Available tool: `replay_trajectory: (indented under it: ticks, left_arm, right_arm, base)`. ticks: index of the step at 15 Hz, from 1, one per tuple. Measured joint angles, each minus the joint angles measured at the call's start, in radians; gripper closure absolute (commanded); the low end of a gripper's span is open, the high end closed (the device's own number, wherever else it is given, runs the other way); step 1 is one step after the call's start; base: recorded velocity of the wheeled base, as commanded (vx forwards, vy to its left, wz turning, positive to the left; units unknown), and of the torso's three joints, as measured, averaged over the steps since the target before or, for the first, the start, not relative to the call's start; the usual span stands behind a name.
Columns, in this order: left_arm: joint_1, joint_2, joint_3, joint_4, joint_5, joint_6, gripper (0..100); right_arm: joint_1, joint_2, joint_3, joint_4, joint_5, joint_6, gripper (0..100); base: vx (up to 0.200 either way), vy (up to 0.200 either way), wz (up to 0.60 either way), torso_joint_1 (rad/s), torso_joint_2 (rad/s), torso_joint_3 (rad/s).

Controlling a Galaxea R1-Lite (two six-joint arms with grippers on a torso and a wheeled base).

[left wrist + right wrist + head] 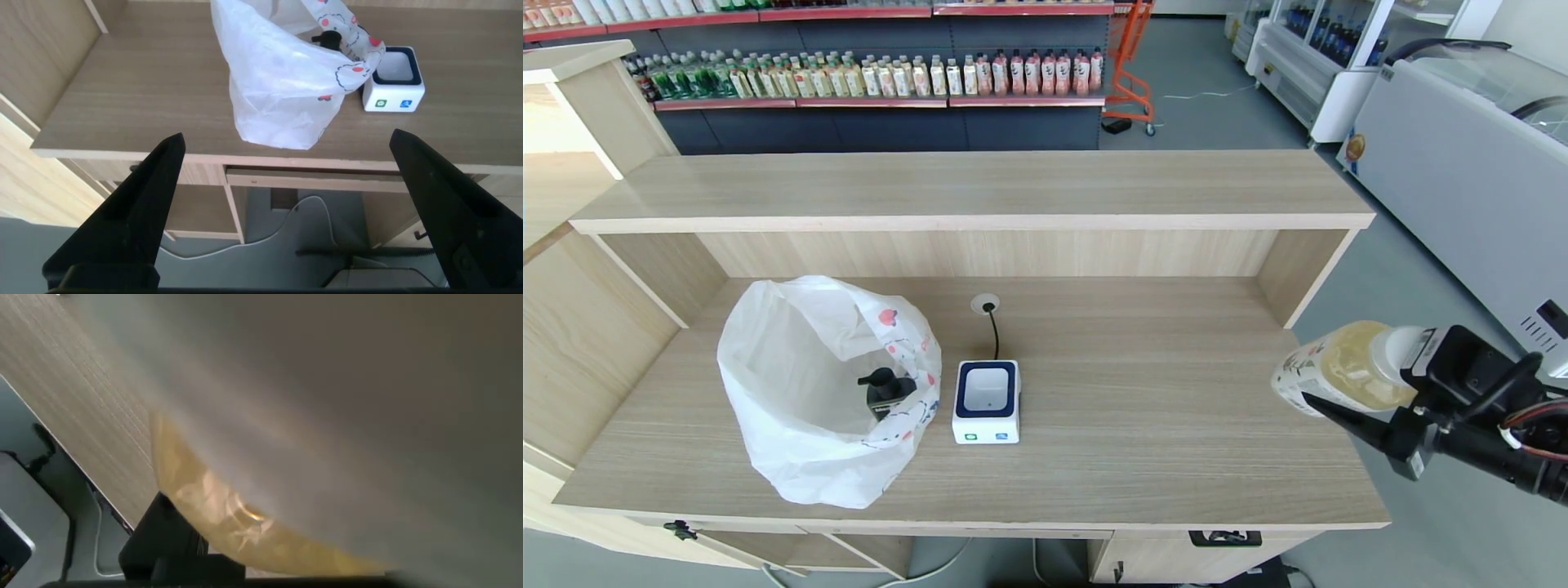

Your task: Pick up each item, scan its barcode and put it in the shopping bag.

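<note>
A bottle of pale yellow drink [1331, 376] hangs sideways just off the counter's right end, with my right gripper [1349, 385] shut on it. Up close the bottle [245, 514] lies against that wrist's camera. The white shopping bag [800, 392] stands open on the left of the counter, a black pump bottle [886, 390] inside it. The white and blue barcode scanner [987, 400] sits right beside the bag. My left gripper [282, 220] is open and holds nothing, high in front of the counter's front edge, facing the bag [278, 90] and scanner [395, 82].
The wooden counter [1160, 425] has a raised ledge [972, 192] at the back and side walls. The scanner's black cable [994, 331] runs to a hole behind it. Chest freezers [1462, 163] stand to the right; drink shelves [874, 77] line the back.
</note>
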Motion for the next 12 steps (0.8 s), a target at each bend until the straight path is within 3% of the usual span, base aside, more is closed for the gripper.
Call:
replay_trajectory:
  ticks: [5,12]
  left_arm:
    - [0.000,0.000,0.000,0.000,0.000,0.002,0]
    - [-0.001,0.000,0.000,0.000,-0.002,-0.003,0]
  right_arm:
    - [-0.001,-0.004,0.013,-0.033,0.004,-0.011,100]
    - [0.054,-0.004,0.006,-0.033,0.039,0.047,100]
  base:
    - [0.000,0.000,0.00,0.000,0.00,0.000]
    - [0.000,0.200,0.00,0.004,0.00,0.002]
